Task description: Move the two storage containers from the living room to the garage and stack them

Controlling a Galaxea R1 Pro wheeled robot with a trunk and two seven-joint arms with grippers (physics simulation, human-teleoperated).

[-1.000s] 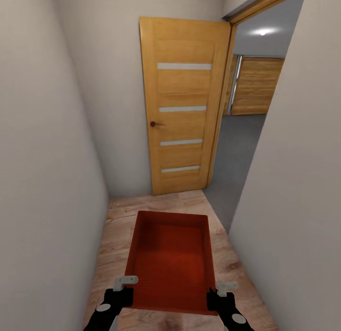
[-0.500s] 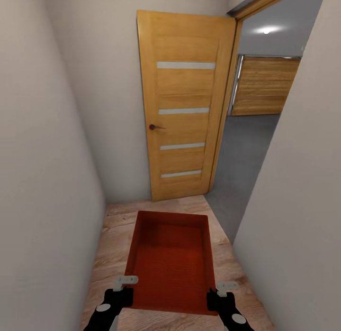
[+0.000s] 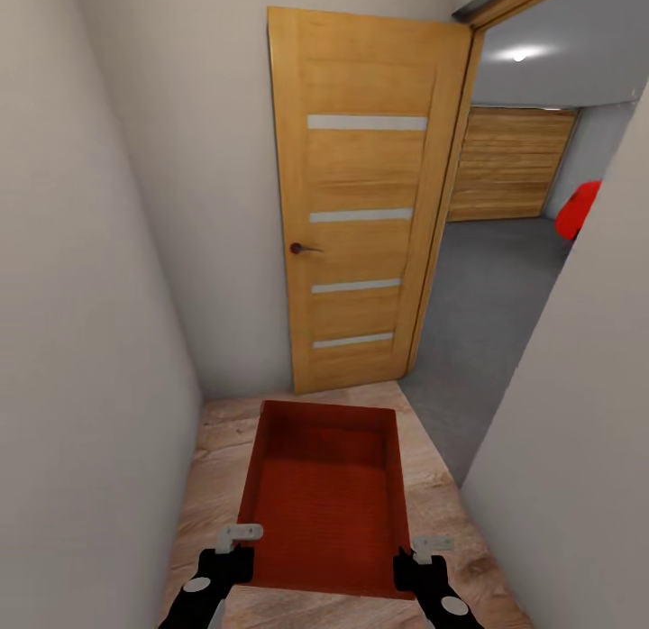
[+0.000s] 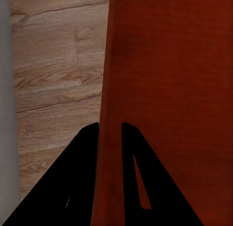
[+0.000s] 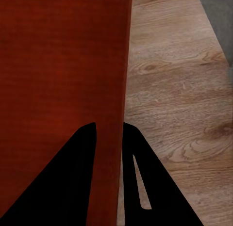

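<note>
You are carrying a rust-red bin (image 3: 326, 498), rectangular and open-topped, with shallow flared walls and a plain flat bottom. It hangs level in front of you above the wood-plank floor (image 3: 216, 467) of a narrow corridor between 2 pale walls.

Your left gripper (image 3: 236, 539) pinches the bin's left wall near its near corner, and your right gripper (image 3: 427, 550) pinches the right wall opposite. In the left wrist view the wall (image 4: 110, 138) stands between the 2 dark fingers (image 4: 73, 177), both closed against it; the right wrist view shows the same grip on the other wall (image 5: 121, 114).

The head view alone shows the open wooden door (image 3: 370, 205), the grey concrete floor (image 3: 487, 287) beyond it, a wood-slat garage door (image 3: 509, 165) and a sliver of red car (image 3: 577, 210). The right wrist view catches a corner of grey floor (image 5: 218, 12).
</note>
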